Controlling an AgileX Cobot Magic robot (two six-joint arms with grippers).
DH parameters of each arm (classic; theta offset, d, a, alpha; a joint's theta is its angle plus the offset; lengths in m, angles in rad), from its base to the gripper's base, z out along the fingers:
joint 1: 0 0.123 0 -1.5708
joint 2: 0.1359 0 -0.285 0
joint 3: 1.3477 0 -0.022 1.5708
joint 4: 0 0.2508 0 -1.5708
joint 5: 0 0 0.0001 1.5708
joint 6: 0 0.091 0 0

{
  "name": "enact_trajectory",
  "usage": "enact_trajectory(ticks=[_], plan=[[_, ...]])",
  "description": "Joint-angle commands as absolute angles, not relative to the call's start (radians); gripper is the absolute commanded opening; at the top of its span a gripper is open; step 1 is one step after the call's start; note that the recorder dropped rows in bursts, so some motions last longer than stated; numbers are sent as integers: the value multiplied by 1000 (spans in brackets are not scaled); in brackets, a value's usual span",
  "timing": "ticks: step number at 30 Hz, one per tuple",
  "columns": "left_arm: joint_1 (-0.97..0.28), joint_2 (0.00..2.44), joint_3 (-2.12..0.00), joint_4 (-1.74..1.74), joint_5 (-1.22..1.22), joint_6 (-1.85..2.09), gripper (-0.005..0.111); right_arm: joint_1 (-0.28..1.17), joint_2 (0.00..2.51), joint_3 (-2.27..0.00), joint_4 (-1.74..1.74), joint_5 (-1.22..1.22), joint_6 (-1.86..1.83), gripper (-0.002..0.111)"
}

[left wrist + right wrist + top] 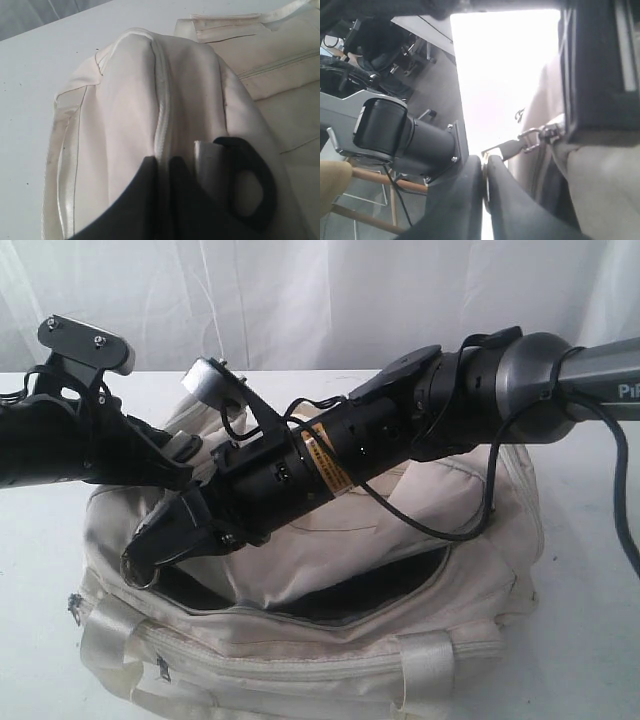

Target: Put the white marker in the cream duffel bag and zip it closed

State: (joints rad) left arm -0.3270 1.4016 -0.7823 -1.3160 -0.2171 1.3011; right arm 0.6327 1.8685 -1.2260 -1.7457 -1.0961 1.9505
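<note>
The cream duffel bag [300, 660] lies across the white table. Its top zipper gapes along the middle, showing a dark inside [370, 595]. My right gripper [150, 552] reaches across to the bag's left end and is shut on the metal ring pull [141, 573]. In the right wrist view the right gripper [484, 165] pinches that ring, with the zipper slider [537, 137] just beyond. My left gripper [185, 478] is shut on the bag's end; the left gripper [163, 167] clamps a seam of the cream fabric [130, 100]. The white marker is out of view.
A black plastic strap ring [265, 185] sits beside my left fingers. Glossy webbing handles [430, 660] hang on the bag's near side. The right arm's cable [480, 510] loops over the bag. Bare table [580, 540] lies to the right, with a white curtain behind.
</note>
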Motion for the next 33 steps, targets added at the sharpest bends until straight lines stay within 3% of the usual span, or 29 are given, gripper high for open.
enact_trajectory(ticks=[1, 27, 29, 33], plan=[[-325, 1404, -780, -1333, -239, 1305, 0, 647, 1862, -1183, -1744, -1193, 1951, 2], [-325, 1408, -780, -1333, -231, 1305, 0, 647, 1862, -1126, -1686, -1164, 1906, 2], [-325, 1408, -780, -1338, -203, 1305, 5, 647, 1862, -1126, -1686, -1162, 1903, 2], [-325, 1408, -780, -1356, -160, 1305, 29, 647, 1862, -1126, -1686, -1139, 1902, 2]])
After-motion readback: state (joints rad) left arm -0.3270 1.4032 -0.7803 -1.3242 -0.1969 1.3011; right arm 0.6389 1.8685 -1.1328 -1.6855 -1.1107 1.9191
